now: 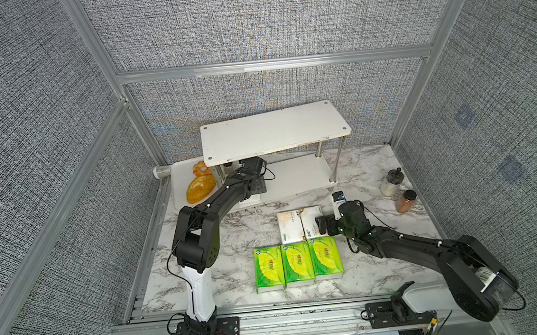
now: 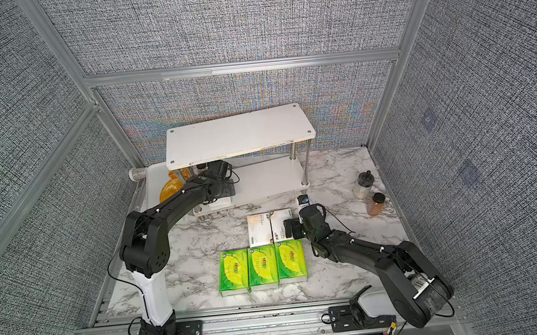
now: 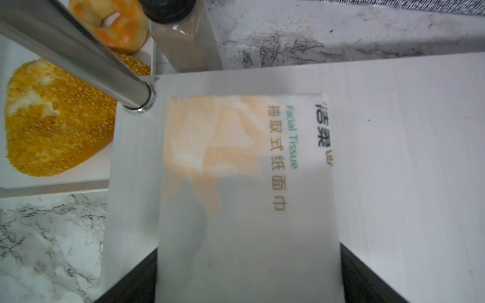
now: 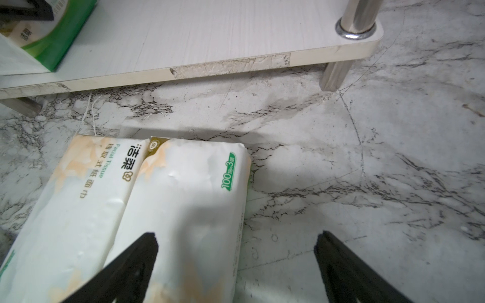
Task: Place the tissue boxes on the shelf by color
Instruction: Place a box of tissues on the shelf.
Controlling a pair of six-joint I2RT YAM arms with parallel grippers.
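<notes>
Hazards, largest first: the shelf (image 1: 273, 131), a two-tier rack at the far edge of the bench (image 1: 355, 284), is entered by the left arm beneath its top board. An upward retreat is therefore judged likely to strike that board or the chrome leg (image 3: 78, 52) close by. The shelved white pack (image 3: 249, 170) lies at the left end of the lower board (image 3: 393, 157), closely flanked by the jaws of the left gripper (image 3: 248, 246). Whether it is pressed or freed cannot be told; if gripped, it may be dragged off on withdrawal. The two white packs (image 1: 291, 226), touching side by side at mid-bench, leave no gap for a jaw. The right gripper (image 4: 236, 234), spread wide and empty, is held with one jaw above the right-hand pack and one above bare marble, so a descent is judged likely to dent that pack. The three green packs (image 1: 298, 264), a touching row toward the near edge, risk being mixed with white if shelved below. Containers: shelf, one white pack, top board bare; tray (image 1: 179, 180) at the far left corner, two bread pieces (image 1: 198, 190); two jars (image 1: 391, 181) by the right edge, one with white contents, one with reddish-brown.
</notes>
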